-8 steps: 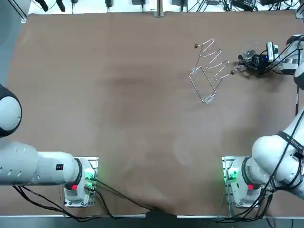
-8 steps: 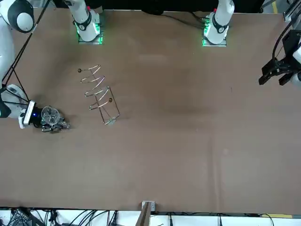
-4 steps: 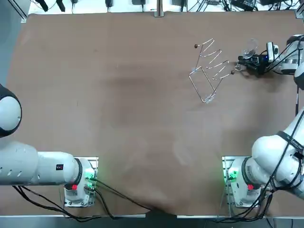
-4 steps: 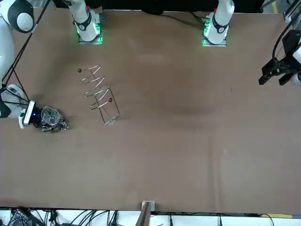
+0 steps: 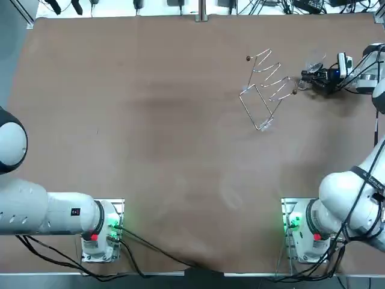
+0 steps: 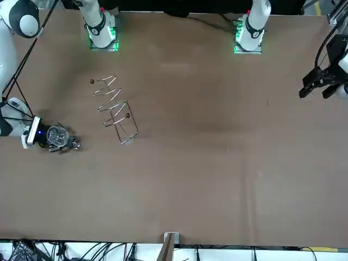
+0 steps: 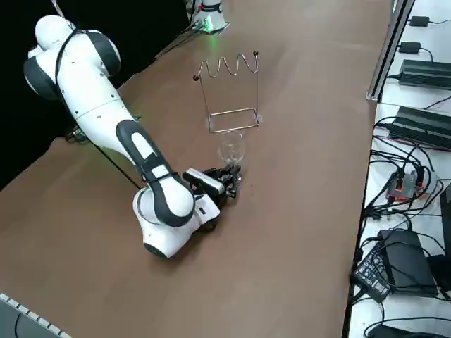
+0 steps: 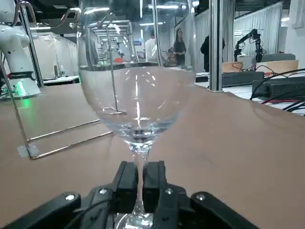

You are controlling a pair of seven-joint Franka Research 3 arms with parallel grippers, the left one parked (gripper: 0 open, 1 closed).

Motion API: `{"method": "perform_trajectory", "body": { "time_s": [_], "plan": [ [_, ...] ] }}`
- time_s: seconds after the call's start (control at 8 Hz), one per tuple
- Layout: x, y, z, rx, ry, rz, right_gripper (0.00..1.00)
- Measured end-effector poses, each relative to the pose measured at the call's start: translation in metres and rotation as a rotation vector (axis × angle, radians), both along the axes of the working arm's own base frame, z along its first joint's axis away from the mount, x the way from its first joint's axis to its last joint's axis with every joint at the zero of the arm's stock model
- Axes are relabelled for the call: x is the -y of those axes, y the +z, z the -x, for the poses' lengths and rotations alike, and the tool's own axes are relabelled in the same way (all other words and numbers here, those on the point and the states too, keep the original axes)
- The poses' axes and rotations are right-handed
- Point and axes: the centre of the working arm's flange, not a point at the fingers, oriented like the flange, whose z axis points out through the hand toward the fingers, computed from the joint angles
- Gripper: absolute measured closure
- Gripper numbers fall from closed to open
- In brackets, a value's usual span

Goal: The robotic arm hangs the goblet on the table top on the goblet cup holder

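Near the bench (image 5: 150, 120) edge on my right, the goblet (image 8: 136, 95) stands upright, its stem clamped low between my right jaws, just beside the wire goblet cup holder (image 5: 267, 81). Hanging it well, I judge, means lifting clear, inverting, then sliding the stem squarely between wires.

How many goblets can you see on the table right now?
1. The goblet is upright beside the rack, its stem clamped in the right end effector toward the table's right edge. None hang on the rack, and no others show.
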Motion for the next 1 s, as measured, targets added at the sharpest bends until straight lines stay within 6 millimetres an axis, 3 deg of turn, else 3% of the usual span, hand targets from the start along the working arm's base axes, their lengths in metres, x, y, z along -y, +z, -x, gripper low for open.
{"method": "perform_trajectory", "body": {
  "time_s": [0.25,0.5,1.0],
  "plan": [
    [-0.002,0.008,-0.008,-0.050,-0.002,-0.005,0.90],
    [0.003,0.033,-0.024,-0.114,-0.014,0.005,0.90],
    [0.012,0.149,-0.062,-0.306,-0.048,0.082,0.90]
  ]
}}
